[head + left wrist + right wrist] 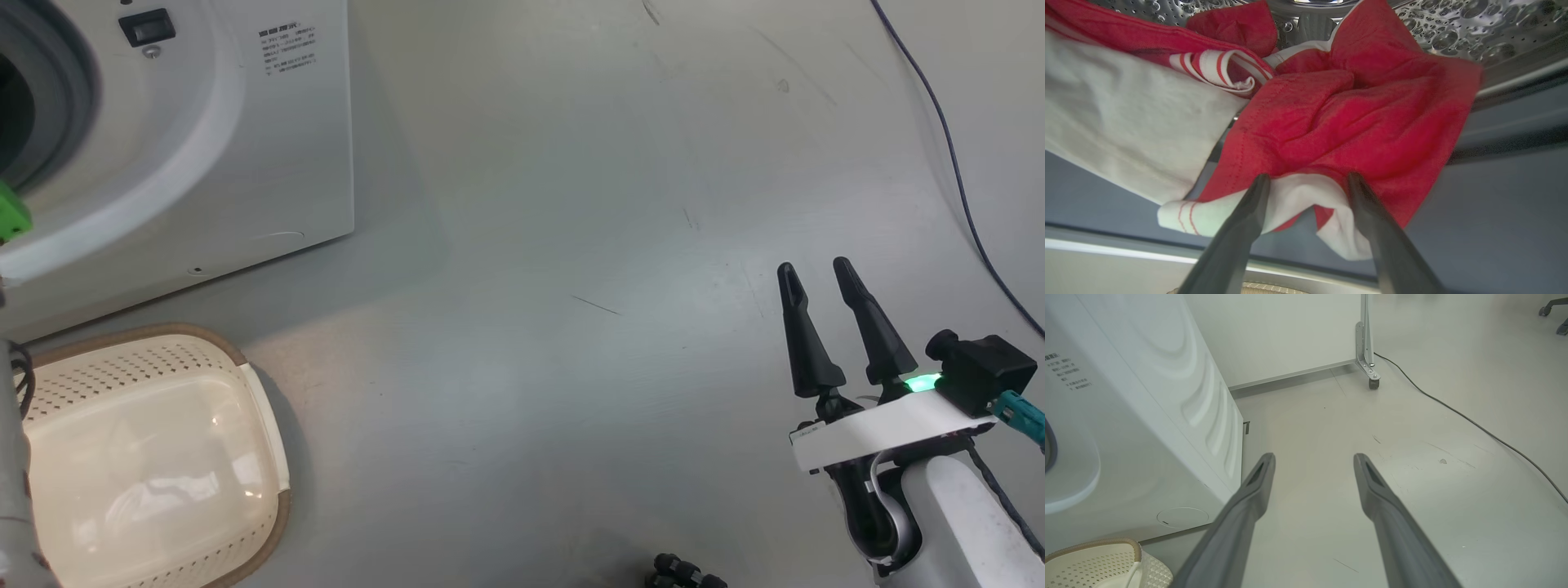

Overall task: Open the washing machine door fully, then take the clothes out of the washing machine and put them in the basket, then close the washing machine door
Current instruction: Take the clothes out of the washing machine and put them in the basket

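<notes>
Left jaws: apart, tips at the white hem of the clothes [1339, 122], not clamped on it.
Clothes: red and white, heaped just ahead of the left jaws, spilling from the steel drum [1453, 32] over the grey seal [1515, 196].
Right jaws: apart, above the floor [531, 327].
Washing machine [245, 163]: left of the right jaws.
Basket [147, 457]: on the floor, well left of the right jaws, near the machine's front.
</notes>
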Tool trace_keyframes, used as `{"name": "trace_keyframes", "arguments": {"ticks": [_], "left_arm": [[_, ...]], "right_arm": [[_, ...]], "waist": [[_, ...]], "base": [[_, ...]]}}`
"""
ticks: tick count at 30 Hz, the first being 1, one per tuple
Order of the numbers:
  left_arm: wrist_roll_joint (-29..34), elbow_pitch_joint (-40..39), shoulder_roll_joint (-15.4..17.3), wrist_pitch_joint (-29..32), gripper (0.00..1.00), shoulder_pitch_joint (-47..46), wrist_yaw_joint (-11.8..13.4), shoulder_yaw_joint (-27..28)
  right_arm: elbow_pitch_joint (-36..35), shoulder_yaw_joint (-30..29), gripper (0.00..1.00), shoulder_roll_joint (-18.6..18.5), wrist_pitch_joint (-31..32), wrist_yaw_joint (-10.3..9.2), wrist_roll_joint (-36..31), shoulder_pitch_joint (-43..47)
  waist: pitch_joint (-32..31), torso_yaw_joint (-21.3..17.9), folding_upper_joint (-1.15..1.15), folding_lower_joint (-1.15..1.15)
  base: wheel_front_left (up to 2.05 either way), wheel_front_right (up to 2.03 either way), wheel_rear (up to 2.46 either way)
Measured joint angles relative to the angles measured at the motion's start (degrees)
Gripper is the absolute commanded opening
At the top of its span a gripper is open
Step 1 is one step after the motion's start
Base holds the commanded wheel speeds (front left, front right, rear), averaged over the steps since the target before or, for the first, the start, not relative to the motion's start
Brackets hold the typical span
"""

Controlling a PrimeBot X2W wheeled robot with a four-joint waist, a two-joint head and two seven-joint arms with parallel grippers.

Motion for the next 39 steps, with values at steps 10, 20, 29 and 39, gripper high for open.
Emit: {"name": "trace_keyframes", "arguments": {"ticks": [10, 20, 29, 39], "left_arm": [[3.0, 3.76, -0.47, 0.49, 1.0, -3.02, 0.0, 2.19], [4.21, 5.75, -2.57, -2.24, 0.0, -4.07, 0.0, 2.08], [2.72, 5.81, -6.11, -8.17, 0.0, -4.04, -0.32, 1.83], [2.77, 6.04, -8.77, -15.66, 0.0, 0.1, -5.7, -1.43]], "right_arm": [[-0.12, 0.31, 1.0, -0.03, -0.01, 0.0, 0.01, -1.04], [-0.1, -0.49, 1.0, -0.07, -0.01, 0.0, 0.05, -1.45], [-0.08, -1.88, 1.0, -0.59, -0.01, 0.0, -0.04, -1.88], [0.05, -2.65, 1.0, -1.05, -0.01, 0.0, -0.94, -1.85]], "waist": [[0.65, -0.34, 0.0, 0.0], [0.51, -0.05, 0.0, 0.0], [-1.34, 1.69, 0.0, 0.0], [-5.21, 5.01, 0.0, 0.0]], "base": [[0.0, 0.0, 0.0], [0.0, 0.0, 0.0], [0.0, 0.0, 0.0], [0.0, 0.0, 0.0]]}}
